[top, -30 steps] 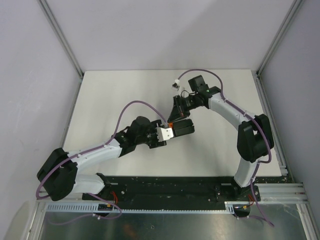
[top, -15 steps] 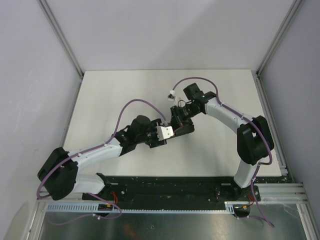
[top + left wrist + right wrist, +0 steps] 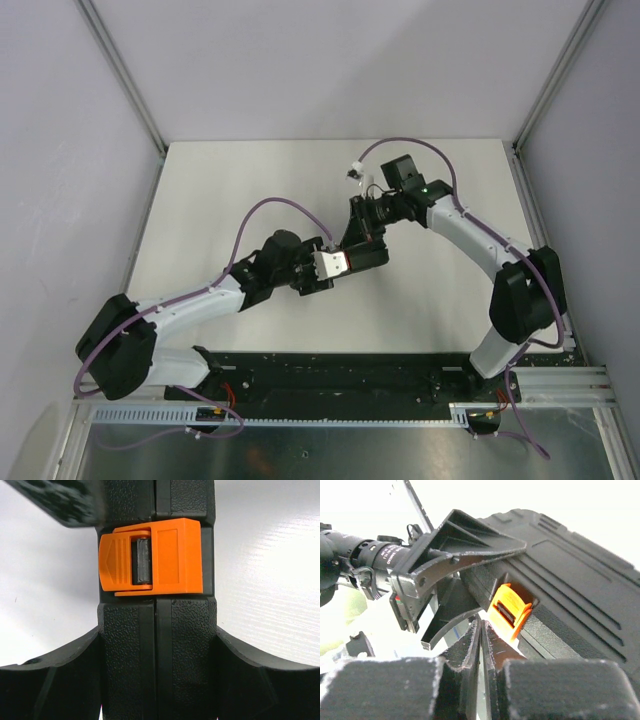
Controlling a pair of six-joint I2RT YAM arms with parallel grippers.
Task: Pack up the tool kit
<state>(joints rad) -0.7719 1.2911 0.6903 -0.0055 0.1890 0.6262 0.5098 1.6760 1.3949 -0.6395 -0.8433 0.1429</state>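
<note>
cannot see inside the tool kit case (image 3: 186, 645): shut, halves meeting along a straight seam, tools out of sight. cut off at top and bottom in the left wrist view. mostly buried under both grippers in the top view, near the middle of the white table (image 3: 220, 200). resting on it or held just above: cannot tell. blurred black shape at the upper left of the left wrist view, too soft to name. orange latch (image 3: 151, 555) fully snapped or not: cannot tell. same for any contact between it and the right gripper (image 3: 481, 626).

against a second ago: right elbow swung outward toward the table's right edge, right wrist back up after a dip half a second ago. left arm and case unmoved.

pebbled black plastic on the case's edge, long ribbed grooves on its broad face. latch smooth, rectangular, bluntly rounded at one end, straddling the seam. left gripper (image 3: 157, 630) clamped on the case across its thickness, one curved finger against each side. right gripper's fingers pressed together, tips just beside the latch.
</note>
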